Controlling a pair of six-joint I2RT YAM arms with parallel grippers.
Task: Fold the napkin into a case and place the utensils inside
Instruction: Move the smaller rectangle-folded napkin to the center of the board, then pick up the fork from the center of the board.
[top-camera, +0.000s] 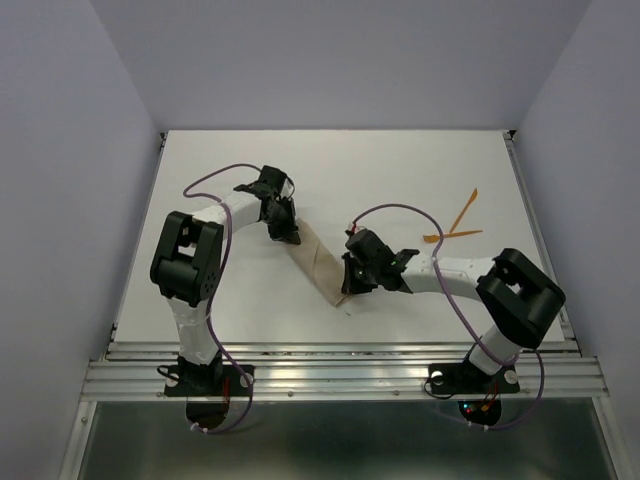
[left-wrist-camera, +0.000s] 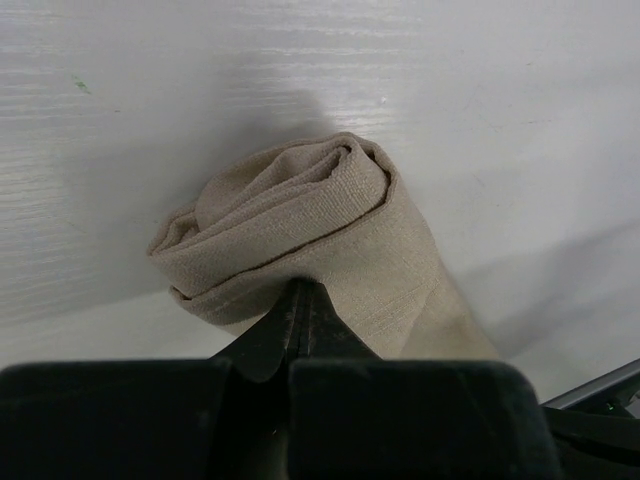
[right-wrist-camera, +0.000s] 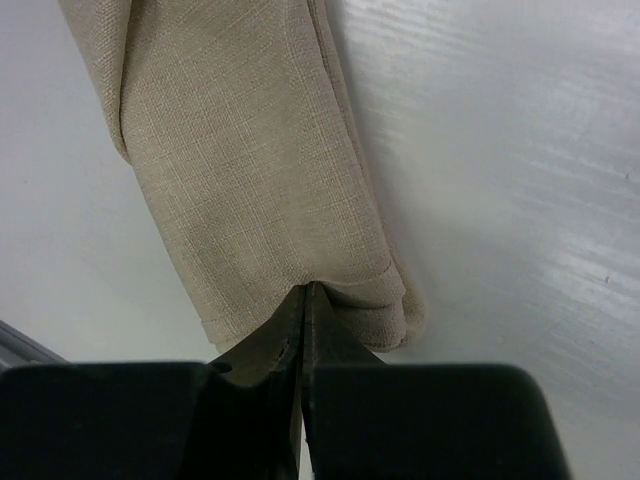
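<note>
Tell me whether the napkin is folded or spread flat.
Folded: the napkin is a narrow layered strip, left gripper and right gripper each pinching one end.

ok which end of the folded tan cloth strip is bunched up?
The left tool's end of the tan cloth strip: rolled into a curl. The right tool's end lies flat and layered.
</note>
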